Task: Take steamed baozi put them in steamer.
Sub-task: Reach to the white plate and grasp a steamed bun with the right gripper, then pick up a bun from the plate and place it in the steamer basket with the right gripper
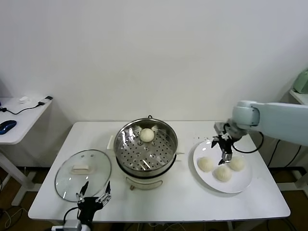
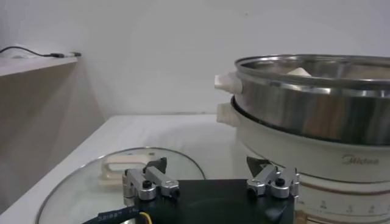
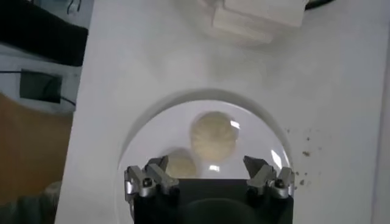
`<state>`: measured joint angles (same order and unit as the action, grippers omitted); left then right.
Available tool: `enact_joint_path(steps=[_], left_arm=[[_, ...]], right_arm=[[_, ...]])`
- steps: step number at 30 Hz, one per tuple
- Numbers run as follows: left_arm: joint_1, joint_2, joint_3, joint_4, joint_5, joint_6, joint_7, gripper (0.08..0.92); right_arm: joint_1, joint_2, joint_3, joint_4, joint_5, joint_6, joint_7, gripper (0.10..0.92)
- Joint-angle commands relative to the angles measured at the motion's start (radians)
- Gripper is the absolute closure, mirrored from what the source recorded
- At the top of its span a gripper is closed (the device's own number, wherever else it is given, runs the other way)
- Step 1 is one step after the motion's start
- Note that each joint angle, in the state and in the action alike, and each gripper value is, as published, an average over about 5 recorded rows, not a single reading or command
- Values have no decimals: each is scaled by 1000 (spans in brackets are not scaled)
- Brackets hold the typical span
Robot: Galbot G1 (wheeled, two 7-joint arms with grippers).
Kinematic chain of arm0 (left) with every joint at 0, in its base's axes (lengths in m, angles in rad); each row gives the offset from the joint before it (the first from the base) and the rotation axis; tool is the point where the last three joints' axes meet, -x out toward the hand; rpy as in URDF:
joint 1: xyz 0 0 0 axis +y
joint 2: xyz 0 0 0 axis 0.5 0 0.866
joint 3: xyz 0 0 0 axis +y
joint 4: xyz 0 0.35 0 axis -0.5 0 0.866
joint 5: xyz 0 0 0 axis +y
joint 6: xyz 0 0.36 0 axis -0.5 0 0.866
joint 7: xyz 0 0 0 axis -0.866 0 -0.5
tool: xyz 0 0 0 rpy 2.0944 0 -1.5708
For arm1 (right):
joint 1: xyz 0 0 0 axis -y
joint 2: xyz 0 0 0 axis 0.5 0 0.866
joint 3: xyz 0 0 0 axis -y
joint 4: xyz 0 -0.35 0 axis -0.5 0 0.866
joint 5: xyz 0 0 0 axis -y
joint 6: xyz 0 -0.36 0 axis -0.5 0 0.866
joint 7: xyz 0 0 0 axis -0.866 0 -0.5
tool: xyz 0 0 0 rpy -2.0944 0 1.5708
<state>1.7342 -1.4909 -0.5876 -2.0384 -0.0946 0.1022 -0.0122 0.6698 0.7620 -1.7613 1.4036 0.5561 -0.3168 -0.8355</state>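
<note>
Head view, arms: We see our right gripper (image 1: 225, 150) poised over the far edge of the white plate (image 1: 243, 185), fingers spread and holding nothing. Our left gripper (image 1: 94, 196) sits parked low at the near table edge by the glass lid (image 1: 67, 185), fingers also spread and empty.
Head view, key relation: The three steamed baozi on the plate lie just below and toward us from the right fingertips; the middle bun (image 1: 222, 173) sits almost directly beneath them, with one bun (image 1: 205, 164) toward the steamer and another (image 1: 237, 163) on the other side. Our right arm is by far the nearer one.
Head view, steamer: The steamer (image 1: 126, 144) stands mid-table between lid and plate, already holding one baozi (image 1: 147, 135) on its perforated tray, toward the far wall.
Left wrist view: The lid handle lies to the left of the gap between the open left fingers; the steamer wall (image 2: 311, 100) rises close beside, with a sliver of a bun (image 2: 298, 72) showing over the rim.
Right wrist view: Between the spread fingers we look down at one baozi (image 3: 213, 135) centred in the gap, a second (image 3: 181, 165) partly hidden by the gripper body.
Look of the buns: Round, smooth, cream-white, with no long axis, so we judge any closing direction should serve.
Next move, our judgement: A straight descent onto the centred bun.
</note>
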Motion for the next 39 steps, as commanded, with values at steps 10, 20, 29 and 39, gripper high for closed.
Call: enact_joint_path(steps=[10,20,29,39], left_arm=[[3,2,-2,14,4,-10,-4,177],[3,3,-2,19,7,-12,-6,177],[9,3,-4,14,8,-11,-7,177],[21,-4,5,-1,16,-6,-7,177]], right_arm=[[-312,46,248,-159,-42,-110,112,203],[-329,86,258,-199,-43,-89,97,212],[-317,88,258,-196,-44,-70,56,354],[-55,64,129,-147,-14,-10,-50,448]])
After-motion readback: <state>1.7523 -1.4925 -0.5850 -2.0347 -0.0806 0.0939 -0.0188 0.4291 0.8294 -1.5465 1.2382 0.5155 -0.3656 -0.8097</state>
